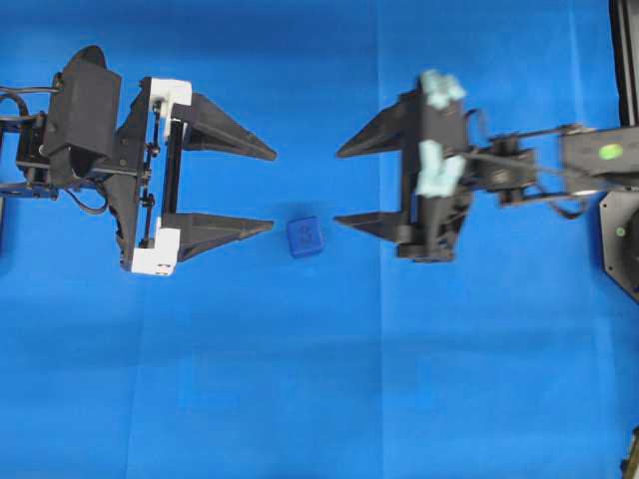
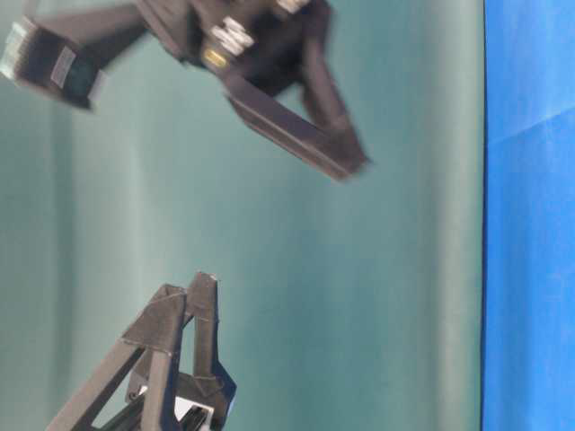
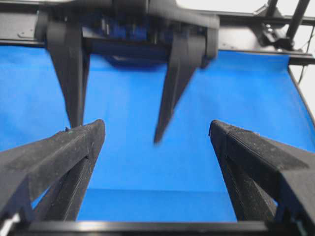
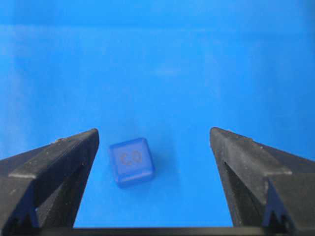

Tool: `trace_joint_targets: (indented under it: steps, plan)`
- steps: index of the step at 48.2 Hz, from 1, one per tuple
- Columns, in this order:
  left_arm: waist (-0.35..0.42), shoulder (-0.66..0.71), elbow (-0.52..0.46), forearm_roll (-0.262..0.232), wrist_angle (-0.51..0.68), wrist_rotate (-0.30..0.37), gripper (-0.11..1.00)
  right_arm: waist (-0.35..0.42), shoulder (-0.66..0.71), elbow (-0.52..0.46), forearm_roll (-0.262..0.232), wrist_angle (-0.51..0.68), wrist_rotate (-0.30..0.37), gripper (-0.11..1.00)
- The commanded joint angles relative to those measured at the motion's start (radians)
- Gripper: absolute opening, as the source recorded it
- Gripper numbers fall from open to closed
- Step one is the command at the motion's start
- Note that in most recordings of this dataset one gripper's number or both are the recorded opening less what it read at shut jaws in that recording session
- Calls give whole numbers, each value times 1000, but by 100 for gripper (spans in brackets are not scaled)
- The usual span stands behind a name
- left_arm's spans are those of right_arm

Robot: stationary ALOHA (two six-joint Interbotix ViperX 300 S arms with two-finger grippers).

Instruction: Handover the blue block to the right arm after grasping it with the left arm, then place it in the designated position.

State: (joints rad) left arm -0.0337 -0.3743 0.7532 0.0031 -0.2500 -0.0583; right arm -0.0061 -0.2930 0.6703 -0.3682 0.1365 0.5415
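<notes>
The blue block [image 1: 305, 237] lies on the blue cloth [image 1: 300, 379] between the two arms, just off the near fingertips of both. My left gripper [image 1: 274, 190], with white brackets, stands open and empty to the block's left. Facing it from the right, my right gripper [image 1: 336, 188], with mint-green pads, is open too. In the right wrist view the blue block [image 4: 132, 161] rests on the cloth below the open right gripper [image 4: 153, 132], nearer the left-hand finger and touching neither. The left gripper [image 3: 156, 123] has only cloth and the right arm's fingers [image 3: 170, 98] ahead; the block is hidden there.
A black frame rail [image 1: 624, 60] and the right arm's base [image 1: 624, 239] stand at the right edge. The table-level view has a green backdrop [image 2: 404, 269] behind both grippers. Creases cross the cloth.
</notes>
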Motion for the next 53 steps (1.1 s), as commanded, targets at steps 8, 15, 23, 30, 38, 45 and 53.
trace_joint_targets:
  steps: [8,15,23,30,38,45,53]
  plan:
    - [-3,-15,-26,2,-5,0,92,6,-167,29,0,61,0,80]
    - [-3,-15,-29,2,-5,0,92,6,-244,52,0,95,0,80]
    - [-3,-15,-31,2,-5,0,92,6,-311,77,0,97,2,80]
    - [-2,-15,-35,2,-5,2,92,6,-310,75,0,95,0,80]
    - [-2,-15,-35,2,-5,0,92,6,-295,72,-2,80,0,80]
    - [-3,-15,-35,2,-5,0,92,6,-295,72,-2,57,0,80]
    - [-2,-15,-35,2,-5,0,92,6,-295,77,-3,37,0,80]
